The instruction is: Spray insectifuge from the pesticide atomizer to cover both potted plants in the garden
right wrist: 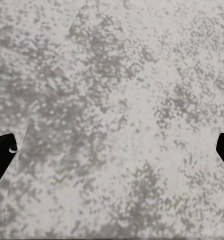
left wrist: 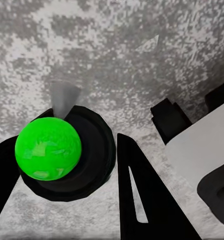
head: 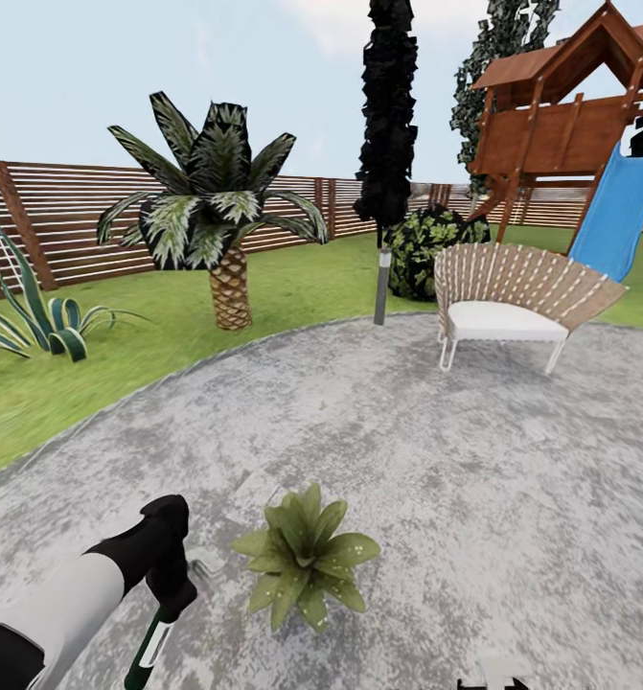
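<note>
We record the pesticide atomizer (head: 151, 648) at the near left edge of the patio (head: 436, 450), held in the left gripper (head: 174, 596). In the head view it shows as a slim dark green bottle with a white stripe, hanging tilted below the black fingers. In the left wrist view, looking along the bottle, we see a bright green rounded body (left wrist: 48, 148) seated in a black round collar, with black fingers (left wrist: 144, 200) at both sides, closed against it. A small grey cone stands just beyond the bottle in that view; we cannot tell what it is.

One potted plant (head: 307, 556), a rosette of green pointed leaves with pale speckles, sits on the paving just right of the left gripper; its pot is hidden under the leaves.

The right gripper (right wrist: 112, 145) is spread wide, its two dark fingertips (right wrist: 0, 155) at opposite edges of the right wrist view, with mottled grey paving between them.

Open room: the grey paving runs bare from the plant to a wicker chair (head: 515, 302) at the far right edge. A grey bollard lamp (head: 383, 285) stands at the far rim. Lawn (head: 120, 364) borders the left edge, with a palm (head: 216, 216), an agave (head: 34, 316) and a slatted fence (head: 62, 220) beyond. A playset with blue slide (head: 620, 213) stands behind the chair.
</note>
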Motion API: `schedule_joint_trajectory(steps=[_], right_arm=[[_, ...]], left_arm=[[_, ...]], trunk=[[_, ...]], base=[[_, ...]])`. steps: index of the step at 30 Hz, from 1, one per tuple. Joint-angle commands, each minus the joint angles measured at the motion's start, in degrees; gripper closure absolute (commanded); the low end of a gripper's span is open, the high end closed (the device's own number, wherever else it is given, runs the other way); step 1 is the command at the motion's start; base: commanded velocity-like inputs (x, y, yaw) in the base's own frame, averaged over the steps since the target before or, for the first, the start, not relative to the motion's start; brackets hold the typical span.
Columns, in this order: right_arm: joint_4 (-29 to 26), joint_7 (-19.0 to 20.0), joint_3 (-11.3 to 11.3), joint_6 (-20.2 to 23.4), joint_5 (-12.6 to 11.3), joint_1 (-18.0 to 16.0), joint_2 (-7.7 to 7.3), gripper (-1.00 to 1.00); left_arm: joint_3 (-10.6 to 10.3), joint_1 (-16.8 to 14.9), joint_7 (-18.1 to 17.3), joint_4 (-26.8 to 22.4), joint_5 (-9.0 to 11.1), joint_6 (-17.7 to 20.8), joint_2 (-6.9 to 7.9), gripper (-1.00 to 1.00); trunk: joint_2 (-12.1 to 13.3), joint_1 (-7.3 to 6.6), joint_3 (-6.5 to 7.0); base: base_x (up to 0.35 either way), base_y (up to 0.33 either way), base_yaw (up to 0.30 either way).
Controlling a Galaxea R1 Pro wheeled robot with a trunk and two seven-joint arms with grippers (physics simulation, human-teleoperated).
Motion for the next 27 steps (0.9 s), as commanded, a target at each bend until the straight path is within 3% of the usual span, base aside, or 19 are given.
schedule_joint_trajectory(steps=[1,10,17,27], right_arm=[[0.1,-0.2,-0.5,-0.2,0.6,-0.1,0.00,-1.00],[0.1,-0.2,-0.5,-0.2,0.6,-0.1,-0.04,-1.00],[0.1,-0.2,-0.5,-0.2,0.6,-0.1,0.00,-1.00],[0.1,-0.2,-0.5,-0.2,0.5,-0.1,0.00,-1.00]], left_arm=[[-0.1,0.0,-0.6,-0.1,-0.4,0.4,0.20,1.00],[0.1,1.3,0.6,-0.6,-0.4,0.4,0.03,1.00],[0.0,1.3,4.6,-0.1,-0.2,0.5,0.35,1.00],[0.3,1.3,4.9,-0.4,0.0,0.6,-0.28,1.00]], trunk=[[0.0,-0.01,-0.06],[0.0,-0.01,-0.06],[0.0,-0.01,-0.06],[0.0,-0.01,-0.06]], base=[[0.003,0.002,-0.238],[0.000,0.000,-0.290],[-0.009,0.009,-0.176],[-0.103,0.269,-0.090]])
